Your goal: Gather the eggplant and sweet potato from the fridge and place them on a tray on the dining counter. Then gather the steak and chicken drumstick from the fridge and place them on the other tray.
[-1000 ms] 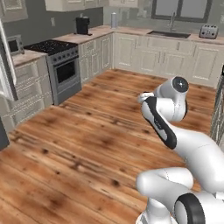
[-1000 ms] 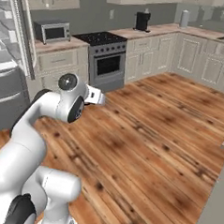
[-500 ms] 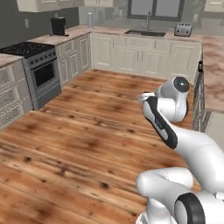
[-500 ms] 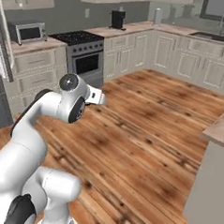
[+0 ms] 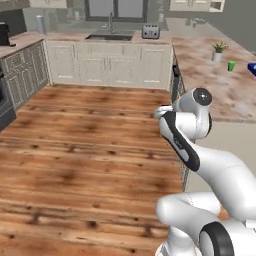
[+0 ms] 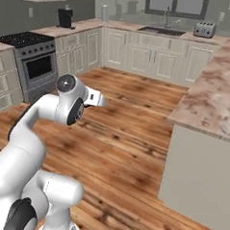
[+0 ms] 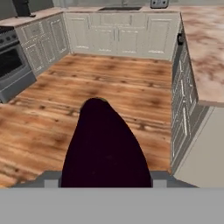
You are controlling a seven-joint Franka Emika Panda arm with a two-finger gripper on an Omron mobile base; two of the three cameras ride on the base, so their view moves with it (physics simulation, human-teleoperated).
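Nearest, the gripper holds the eggplant, a dark purple tapered body that juts forward between the fingers, which are closed on its thick end. Below and beyond lies the plank wood floor. To the right stands the dining counter, brown-and-cream marbled stone, bearing a small potted plant and a green cup toward its far end. On the far wall counter sit the sink and a toaster; the stove stands at far left.
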